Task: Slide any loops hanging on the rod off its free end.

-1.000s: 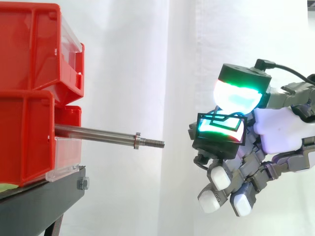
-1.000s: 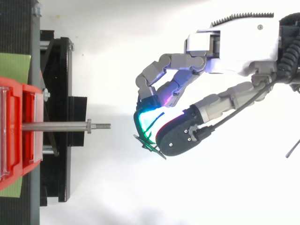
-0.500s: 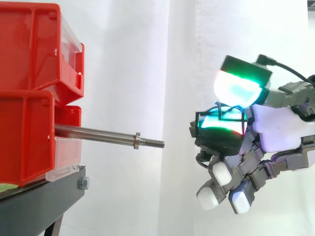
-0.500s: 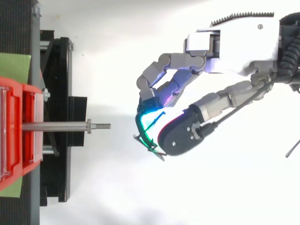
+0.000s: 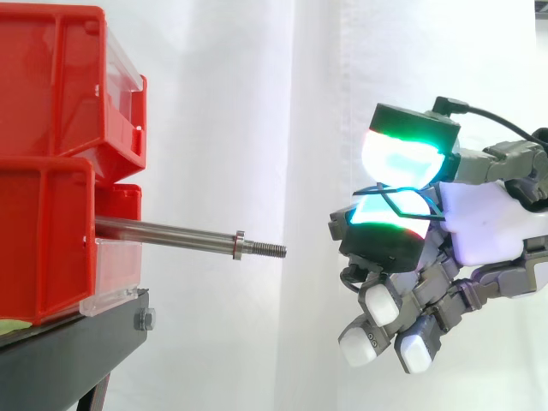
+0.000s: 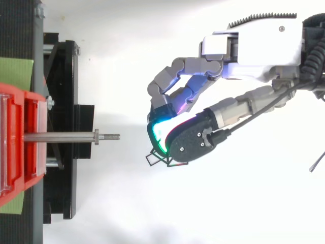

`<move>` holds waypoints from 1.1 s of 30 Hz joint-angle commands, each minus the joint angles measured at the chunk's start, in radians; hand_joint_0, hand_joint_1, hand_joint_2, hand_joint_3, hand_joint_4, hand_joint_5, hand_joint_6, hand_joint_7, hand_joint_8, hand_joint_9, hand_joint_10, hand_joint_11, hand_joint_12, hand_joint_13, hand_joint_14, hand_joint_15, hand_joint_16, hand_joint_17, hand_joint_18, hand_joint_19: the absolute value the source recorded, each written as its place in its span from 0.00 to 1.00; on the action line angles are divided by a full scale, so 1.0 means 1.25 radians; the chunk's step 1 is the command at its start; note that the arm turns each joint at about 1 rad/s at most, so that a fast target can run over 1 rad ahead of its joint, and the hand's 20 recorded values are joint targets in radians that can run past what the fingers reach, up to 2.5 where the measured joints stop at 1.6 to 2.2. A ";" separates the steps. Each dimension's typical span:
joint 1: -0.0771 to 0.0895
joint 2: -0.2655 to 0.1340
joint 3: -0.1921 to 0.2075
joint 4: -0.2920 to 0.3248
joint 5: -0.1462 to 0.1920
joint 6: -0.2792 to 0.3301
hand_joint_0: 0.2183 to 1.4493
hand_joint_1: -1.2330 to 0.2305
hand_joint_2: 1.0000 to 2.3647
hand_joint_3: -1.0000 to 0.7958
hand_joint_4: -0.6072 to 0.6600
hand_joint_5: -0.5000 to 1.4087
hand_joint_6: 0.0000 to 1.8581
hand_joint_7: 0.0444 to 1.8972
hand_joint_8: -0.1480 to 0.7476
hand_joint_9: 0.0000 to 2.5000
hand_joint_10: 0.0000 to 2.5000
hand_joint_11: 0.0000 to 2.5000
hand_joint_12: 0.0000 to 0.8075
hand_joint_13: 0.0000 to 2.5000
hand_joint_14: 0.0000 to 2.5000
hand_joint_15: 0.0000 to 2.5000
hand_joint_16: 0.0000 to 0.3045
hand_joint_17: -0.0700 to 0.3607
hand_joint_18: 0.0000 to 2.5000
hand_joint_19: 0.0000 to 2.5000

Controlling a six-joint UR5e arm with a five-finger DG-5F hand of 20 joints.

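The steel rod point(image 5: 169, 233) sticks out to the right from the red bins point(image 5: 47, 214) and carries nothing; its threaded free end point(image 6: 111, 136) is bare. My hand point(image 5: 490, 233) hovers to the right of that end, apart from it. A thin black wire loop point(image 5: 396, 197) is pinched between the glowing green thumb pad and a finger pad. In the top view part of the loop point(image 6: 155, 159) pokes out below the pads, right of the rod tip. The other fingers are curled below.
The red bins sit stacked on a black stand point(image 5: 81, 347) at the left. A white curtain hangs behind. Open space lies between the rod tip and my hand.
The thumb has shifted slightly across the finger pad, turning the loop between them. The hand has stayed in about the same place, right of the rod.
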 commanded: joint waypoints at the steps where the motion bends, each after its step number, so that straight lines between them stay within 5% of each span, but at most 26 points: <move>1: 0.001 0.000 0.000 0.000 0.000 0.000 0.34 0.33 0.01 0.44 0.60 0.16 0.45 0.60 0.51 0.33 0.01 0.17 0.38 0.23 0.00 0.02 0.15 0.40 0.25 0.14; 7: 0.000 0.001 0.000 0.000 0.000 0.000 0.40 0.29 0.00 0.28 0.61 0.15 0.45 0.56 0.50 0.32 0.01 0.18 0.39 0.24 0.00 0.02 0.15 0.41 0.27 0.13; 15: 0.000 0.001 0.000 0.000 0.000 0.000 0.40 0.29 0.00 0.28 0.62 0.16 0.45 0.56 0.50 0.33 0.01 0.18 0.39 0.25 0.00 0.02 0.15 0.41 0.28 0.13; 25: 0.000 0.000 0.001 0.000 0.000 0.000 0.29 0.49 0.00 0.28 0.63 0.17 0.43 0.59 0.50 0.34 0.01 0.16 0.38 0.24 0.00 0.02 0.15 0.40 0.27 0.15; 33: 0.001 0.000 0.000 0.005 0.000 0.000 0.31 0.49 0.00 0.28 0.62 0.18 0.42 0.60 0.50 0.34 0.01 0.16 0.38 0.24 0.00 0.02 0.15 0.40 0.26 0.15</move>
